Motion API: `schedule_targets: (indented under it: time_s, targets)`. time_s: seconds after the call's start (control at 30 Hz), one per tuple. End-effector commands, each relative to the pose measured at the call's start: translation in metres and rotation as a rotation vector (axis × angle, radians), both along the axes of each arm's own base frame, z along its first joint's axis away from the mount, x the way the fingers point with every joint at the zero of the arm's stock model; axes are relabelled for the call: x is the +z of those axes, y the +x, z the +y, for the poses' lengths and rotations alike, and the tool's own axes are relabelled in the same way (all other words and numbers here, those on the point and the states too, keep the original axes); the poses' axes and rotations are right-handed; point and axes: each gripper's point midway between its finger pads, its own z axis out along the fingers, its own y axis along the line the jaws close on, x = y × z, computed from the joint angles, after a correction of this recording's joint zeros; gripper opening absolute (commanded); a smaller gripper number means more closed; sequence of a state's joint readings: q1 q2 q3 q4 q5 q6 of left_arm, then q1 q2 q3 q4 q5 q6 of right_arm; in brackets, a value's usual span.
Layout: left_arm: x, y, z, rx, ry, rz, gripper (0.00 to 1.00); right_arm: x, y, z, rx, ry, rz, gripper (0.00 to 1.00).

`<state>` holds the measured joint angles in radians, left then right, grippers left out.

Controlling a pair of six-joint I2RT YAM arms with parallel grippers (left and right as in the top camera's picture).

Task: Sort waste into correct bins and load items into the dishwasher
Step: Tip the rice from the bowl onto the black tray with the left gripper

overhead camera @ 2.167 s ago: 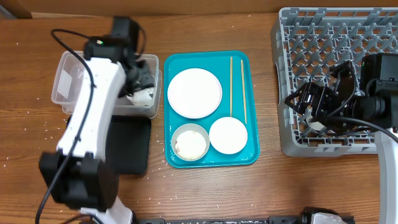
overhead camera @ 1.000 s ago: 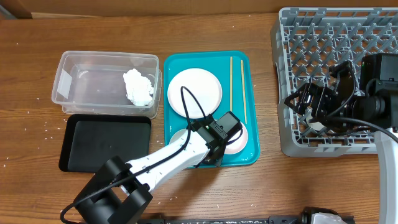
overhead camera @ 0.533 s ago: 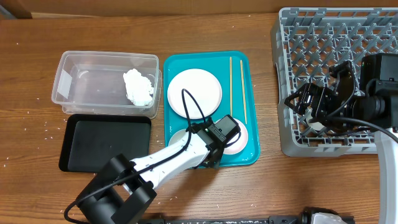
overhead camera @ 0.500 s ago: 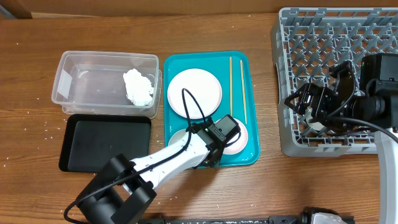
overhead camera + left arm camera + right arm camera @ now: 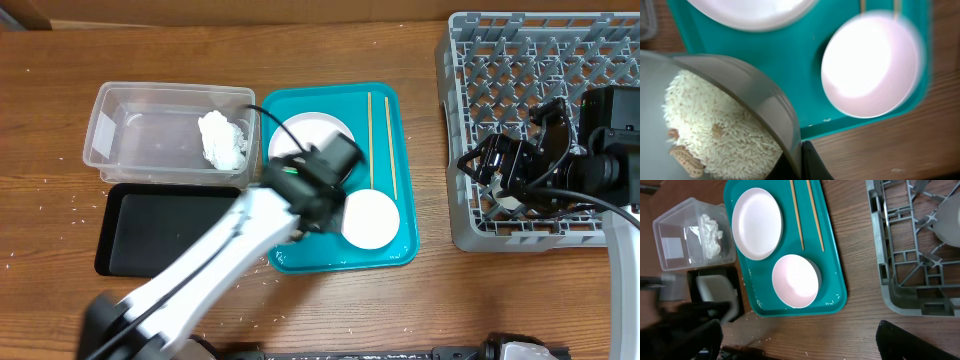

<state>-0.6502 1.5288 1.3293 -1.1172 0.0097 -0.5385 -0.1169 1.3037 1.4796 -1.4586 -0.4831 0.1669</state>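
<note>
Rice bowl (image 5: 715, 125) pinched at rim in left hand (image 5: 801, 159), at near-left corner of teal tray (image 5: 805, 65), empty bowl (image 5: 870, 65) on tray's near-right; right hand (image 5: 500, 170) over grey rack (image 5: 452, 100) right of tray, wide open.

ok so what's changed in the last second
The left gripper has taken the rice bowl by its rim and lifted it off the teal tray. Plate, empty bowl, chopsticks, the paper wad in the clear tub and the right gripper stayed put.
</note>
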Motion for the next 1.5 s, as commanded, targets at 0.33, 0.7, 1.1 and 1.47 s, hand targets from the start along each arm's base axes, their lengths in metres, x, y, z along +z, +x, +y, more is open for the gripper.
schedule_targets:
  time_s: [0.33,0.7,1.1,1.47]
  targets:
    - [0.055,0.019,0.121,0.209,-0.815,0.055,0.04,0.007,0.002,0.002,0.014,-0.001,-0.029,1.00]
    - [0.025,0.025,0.202,0.501,-1.294,-0.071,0.04,0.006,0.001,0.002,0.013,-0.001,-0.021,1.00]
    - [0.031,0.031,0.211,0.493,-1.355,-0.152,0.04,0.006,0.000,0.002,0.013,0.000,-0.018,1.00]
    - [0.039,0.034,0.212,0.570,-1.437,-0.108,0.04,0.006,-0.001,0.002,0.013,0.000,-0.013,1.00]
